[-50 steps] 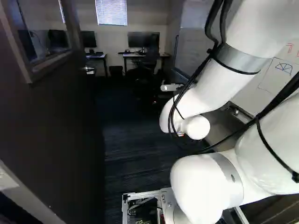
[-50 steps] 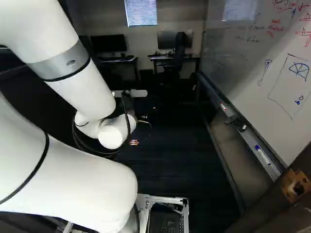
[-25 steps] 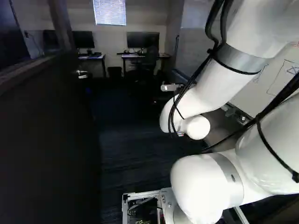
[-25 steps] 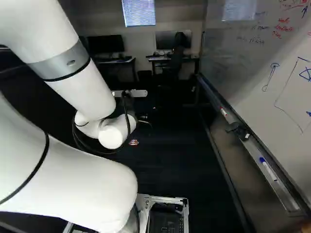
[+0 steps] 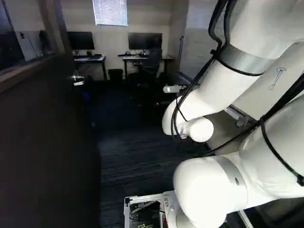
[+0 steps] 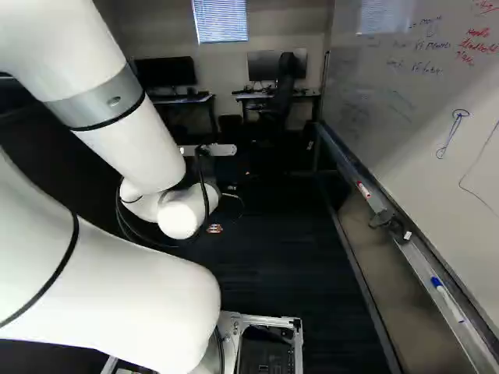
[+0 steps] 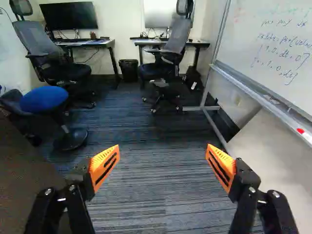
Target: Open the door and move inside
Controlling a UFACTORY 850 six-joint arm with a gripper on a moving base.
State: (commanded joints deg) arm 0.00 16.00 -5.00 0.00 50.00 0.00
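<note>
The gripper is mostly hidden behind the wrist in the base views; a pale part of the gripper (image 5: 174, 89) shows beyond the arm's end. In the wrist view the gripper (image 7: 162, 163) stands open, its orange pads wide apart with only carpet beyond them. The dark door (image 5: 47, 142) stands swung open along the left of the left base view, with its window above and a metal handle (image 5: 79, 80) near its far edge. No part of the gripper touches the handle. A dark surface, probably the door (image 7: 24, 180), lies beside the left finger.
A whiteboard (image 6: 437, 101) with a marker tray (image 6: 425, 269) runs along the right side. Ahead are desks with monitors (image 7: 69, 16), office chairs (image 7: 168, 48), a bin (image 7: 128, 70) and a blue stool (image 7: 44, 99). The whiteboard stand's foot (image 7: 201, 108) reaches onto the carpet.
The base has moved forward into the room; the door frame has left the left base view, and the whiteboard tray slides nearer. The arm holds its pose against its lowest joint.
</note>
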